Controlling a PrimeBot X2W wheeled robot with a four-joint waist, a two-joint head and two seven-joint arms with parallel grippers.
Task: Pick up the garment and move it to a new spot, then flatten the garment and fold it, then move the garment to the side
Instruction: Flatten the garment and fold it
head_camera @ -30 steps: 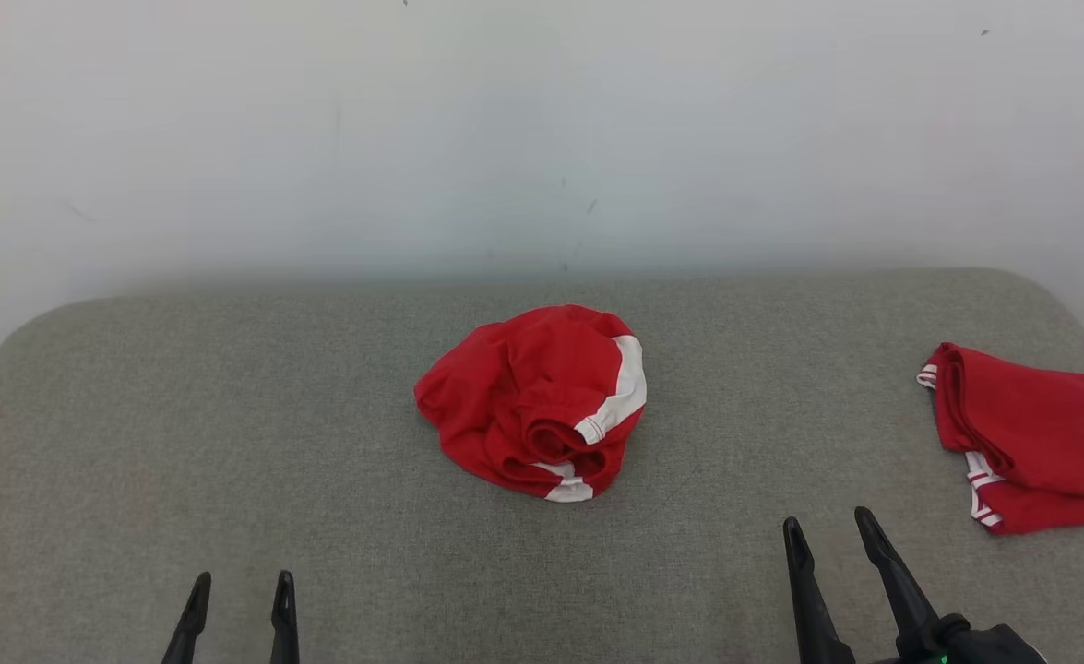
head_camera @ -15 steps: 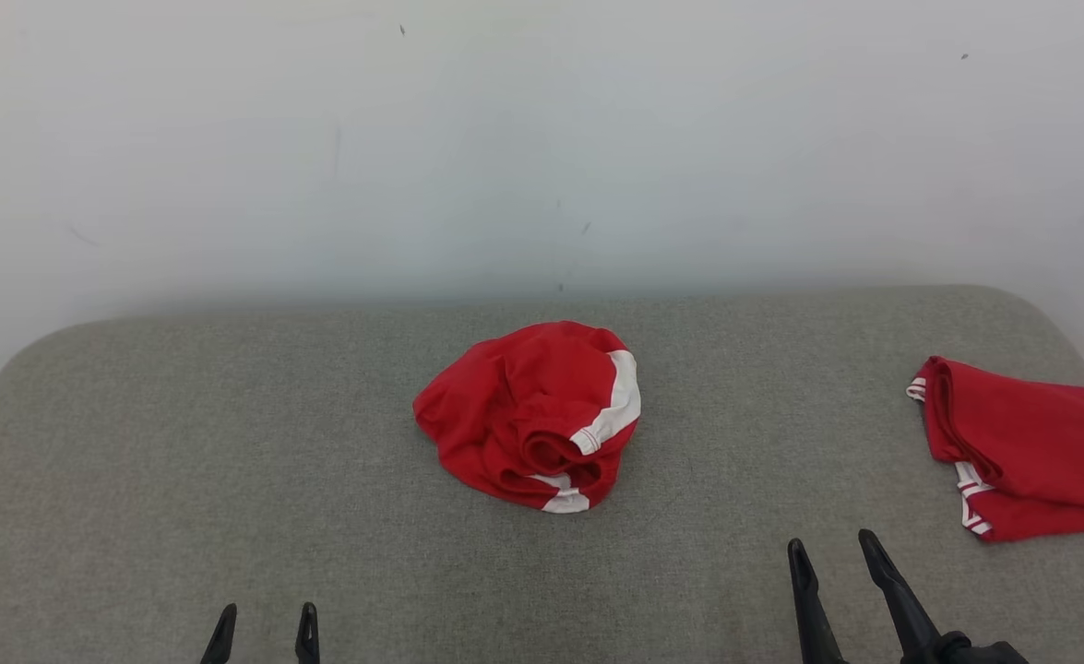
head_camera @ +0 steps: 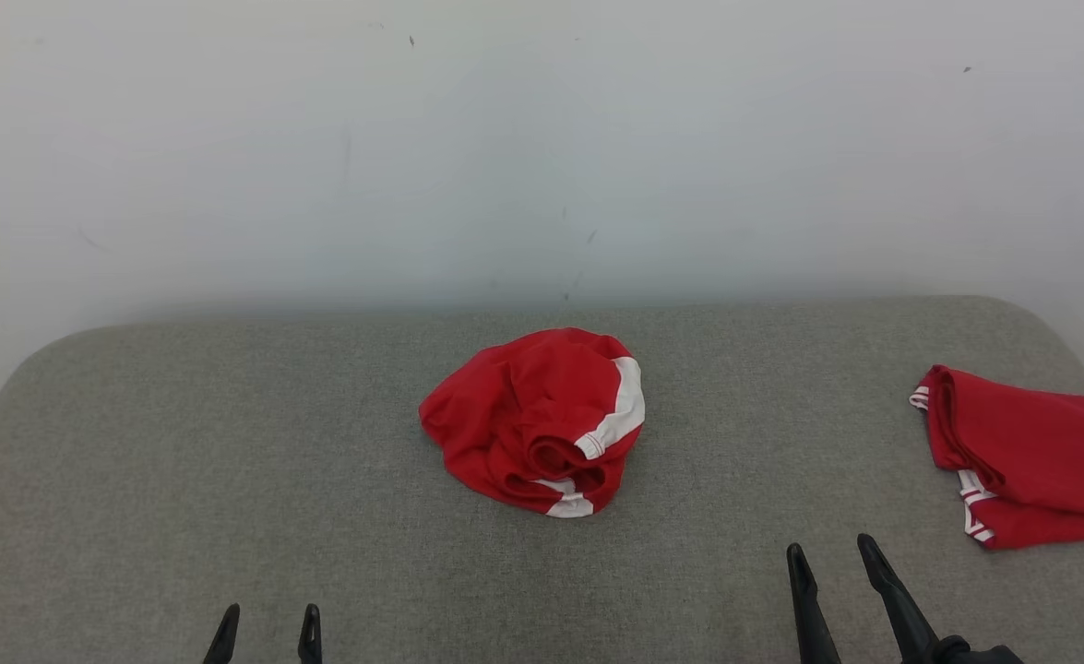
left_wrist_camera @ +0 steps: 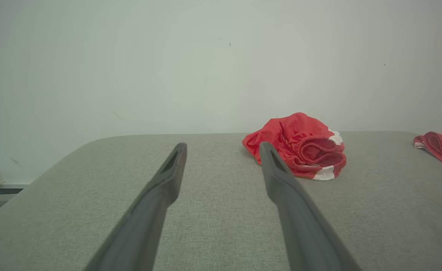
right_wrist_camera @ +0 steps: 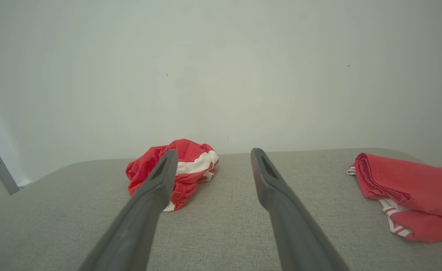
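Note:
A crumpled red garment [head_camera: 532, 420] with white stripes lies bunched in a heap at the middle of the grey padded surface [head_camera: 228, 443]. My left gripper [head_camera: 270, 613] is at the near edge, left of the heap and well short of it, open and empty. In the left wrist view the left gripper [left_wrist_camera: 222, 146] stands wide with the garment [left_wrist_camera: 299, 146] ahead to its right. My right gripper [head_camera: 829, 546] is open at the near right, apart from the heap. In the right wrist view the right gripper [right_wrist_camera: 214, 152] has the garment [right_wrist_camera: 189, 146] ahead to its left.
A second red garment [head_camera: 1030, 456] with white trim lies folded at the right edge of the surface, also seen as the second garment [right_wrist_camera: 405, 184] and the second garment [left_wrist_camera: 441, 145]. A white wall [head_camera: 542, 138] rises right behind the surface. Bare grey padding surrounds the heap.
The whole head picture has shifted slightly downward, so the camera moved. The garment lies as before, and both grippers stay open at the near edge.

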